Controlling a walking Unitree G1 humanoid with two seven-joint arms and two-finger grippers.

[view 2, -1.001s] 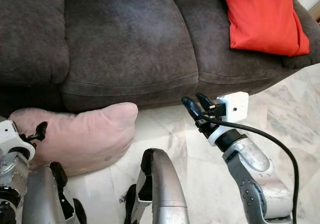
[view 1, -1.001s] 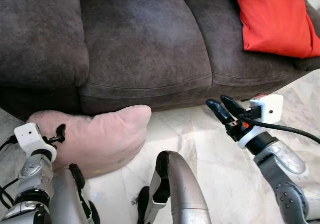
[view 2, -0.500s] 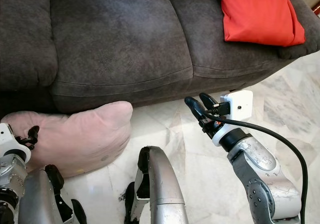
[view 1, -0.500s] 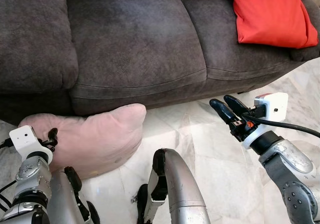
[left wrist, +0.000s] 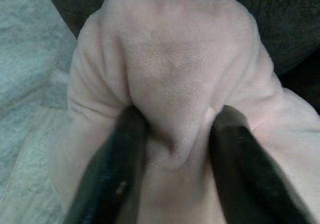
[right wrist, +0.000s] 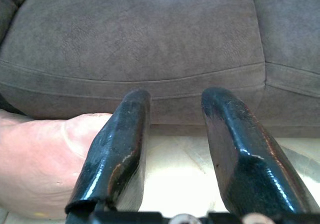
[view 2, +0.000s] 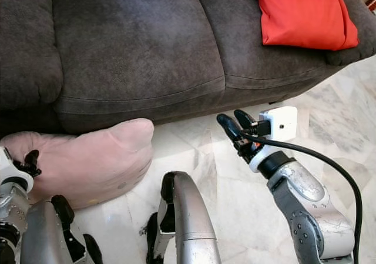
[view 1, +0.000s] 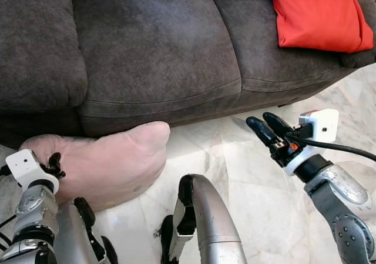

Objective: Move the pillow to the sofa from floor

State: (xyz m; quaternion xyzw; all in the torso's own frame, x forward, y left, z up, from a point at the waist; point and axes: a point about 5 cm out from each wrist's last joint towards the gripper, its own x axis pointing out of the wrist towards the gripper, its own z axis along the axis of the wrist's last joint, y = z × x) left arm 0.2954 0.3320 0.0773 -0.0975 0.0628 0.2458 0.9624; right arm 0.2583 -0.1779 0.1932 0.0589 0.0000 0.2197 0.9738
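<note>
The left claw is open against the pink pillow; its two black fingers press into the soft cloth. The pillow lies on the marble floor at the near left, and its far edge is touching the front of the dark grey sofa. The right claw hangs over the floor at the right, near the sofa front, with its fingers spread apart and nothing between them; it is well apart from the pillow. On the far right seat of the sofa lies a red cushion.
</note>
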